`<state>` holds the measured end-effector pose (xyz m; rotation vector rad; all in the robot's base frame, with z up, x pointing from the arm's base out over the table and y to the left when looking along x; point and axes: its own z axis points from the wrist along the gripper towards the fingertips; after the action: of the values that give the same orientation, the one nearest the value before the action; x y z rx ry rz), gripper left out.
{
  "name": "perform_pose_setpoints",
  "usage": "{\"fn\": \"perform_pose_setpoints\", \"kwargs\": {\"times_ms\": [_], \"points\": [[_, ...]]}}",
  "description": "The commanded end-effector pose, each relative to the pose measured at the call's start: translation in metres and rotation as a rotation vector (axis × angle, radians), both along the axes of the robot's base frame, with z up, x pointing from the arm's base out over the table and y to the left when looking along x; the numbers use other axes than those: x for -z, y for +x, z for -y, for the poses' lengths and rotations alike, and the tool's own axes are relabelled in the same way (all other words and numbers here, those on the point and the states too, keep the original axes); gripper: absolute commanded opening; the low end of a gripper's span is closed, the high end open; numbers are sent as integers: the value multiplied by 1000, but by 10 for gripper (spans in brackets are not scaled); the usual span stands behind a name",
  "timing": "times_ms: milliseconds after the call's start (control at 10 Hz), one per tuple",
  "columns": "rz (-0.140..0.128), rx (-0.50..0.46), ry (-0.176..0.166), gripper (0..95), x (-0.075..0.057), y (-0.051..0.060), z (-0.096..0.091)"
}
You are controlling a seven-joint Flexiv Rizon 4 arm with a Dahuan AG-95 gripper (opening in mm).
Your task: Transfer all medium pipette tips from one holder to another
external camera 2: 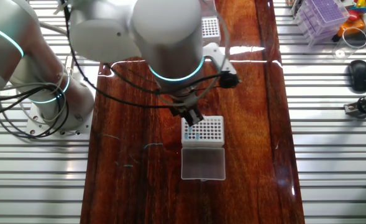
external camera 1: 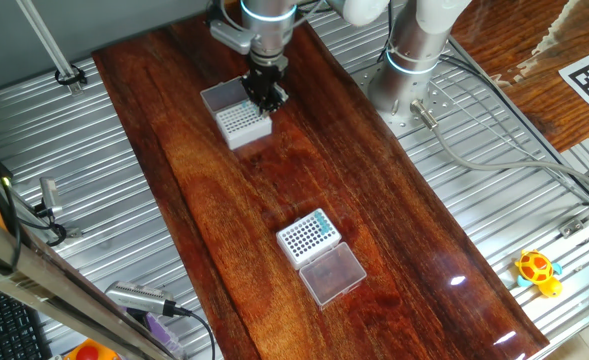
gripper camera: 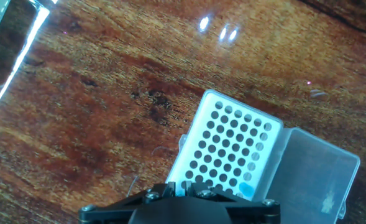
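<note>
The rack with bold dark holes [external camera 1: 244,122] [external camera 2: 202,129] [gripper camera: 229,152] stands on the wooden board, its clear lid [gripper camera: 313,177] lying open beside it. Medium pipette tips show as teal dots in it [external camera 2: 196,134] [gripper camera: 246,190]. My gripper [external camera 1: 266,98] [external camera 2: 194,118] [gripper camera: 183,185] hangs low over this rack's near edge. Its fingers stand a narrow gap apart, with only pale rack showing between them. The fine-dotted holder [external camera 1: 307,236] [external camera 2: 210,26] sits apart, with teal tips [external camera 1: 317,220] along one side and a frosted lid [external camera 1: 332,273] next to it.
Ribbed metal surfaces flank the wooden board [external camera 1: 224,250]. The arm's base [external camera 1: 414,60] stands at the back right. A yellow toy [external camera 1: 537,272] and a handheld tool [external camera 1: 144,300] lie off the board. A purple tip box [external camera 2: 322,15] and a mouse [external camera 2: 358,73] sit to one side.
</note>
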<state>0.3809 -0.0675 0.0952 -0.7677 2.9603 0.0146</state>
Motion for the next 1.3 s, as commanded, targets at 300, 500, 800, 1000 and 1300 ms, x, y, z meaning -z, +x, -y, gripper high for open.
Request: {"fn": "perform_pose_setpoints", "kwargs": {"times_ms": [300, 500, 800, 1000, 1300], "points": [[-13, -12, 17, 0, -26, 18, 3], [-15, -9, 31, 0, -33, 20, 1], [-22, 2, 47, 0, -47, 29, -24], [-34, 57, 58, 0, -55, 37, -72], [-38, 153, 43, 0, -52, 39, -154]]}}
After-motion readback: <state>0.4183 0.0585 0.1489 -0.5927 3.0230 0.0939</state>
